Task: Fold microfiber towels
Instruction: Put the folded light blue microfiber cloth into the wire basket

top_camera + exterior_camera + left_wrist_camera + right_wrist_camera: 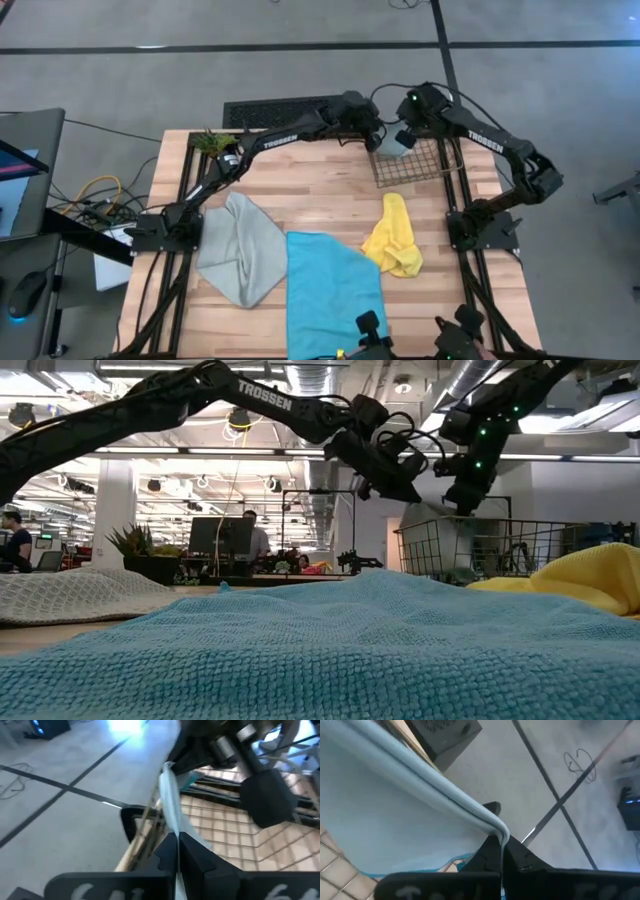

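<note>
A folded pale blue towel (393,146) hangs above the wire mesh basket (425,172) at the table's far right. My left gripper (378,135) and my right gripper (404,131) are both shut on its top edge, close together. The left arm reaches across the table from the left. A grey-green towel (240,248) lies flat at the near left. A cyan towel (330,290) is spread at the near middle. A yellow towel (393,236) lies crumpled to its right. My left gripper pinches the pale blue towel's top edge (171,822) between its two fingers, coming from the table's left and slanting down. The edge runs taut from there to the other gripper (172,767). My right gripper pinches the folded towel's upper corner (496,829) between its two fingers, several layers together, slanting down. The cloth (395,815) hangs below the taut edge, over the basket.
The basket's wire walls (470,550) stand right under both grippers. A small plant (212,142) is at the far left corner. A black floor grille (275,112) lies beyond the far edge. Bare wood (310,185) shows in the table's middle.
</note>
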